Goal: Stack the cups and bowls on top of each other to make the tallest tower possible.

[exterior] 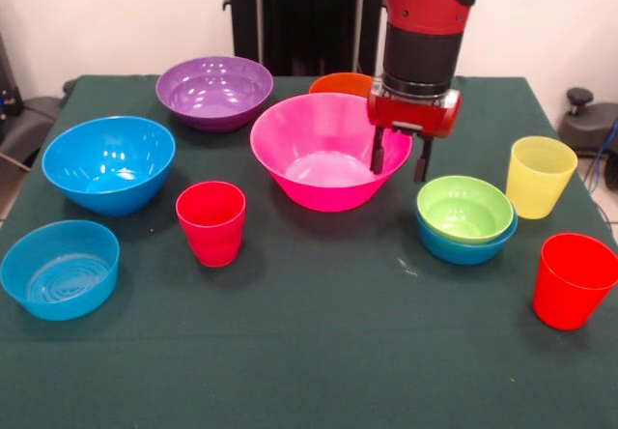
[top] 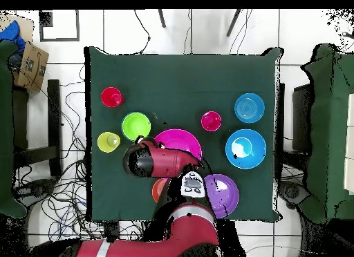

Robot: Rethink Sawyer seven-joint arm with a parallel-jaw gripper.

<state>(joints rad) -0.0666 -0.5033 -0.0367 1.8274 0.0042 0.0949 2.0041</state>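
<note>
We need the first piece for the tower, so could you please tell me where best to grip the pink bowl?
Probably the pink bowl by its thin rim, from straight above: it sits upright, too wide to span. The open gripper hangs at its rim.

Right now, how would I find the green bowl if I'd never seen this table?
In the front view, start at the big pink bowl in the middle of the green table, under the gripper. Look just right of it, before the yellow cup. The lime green bowl is the only bowl sitting inside another, a blue bowl.
</note>
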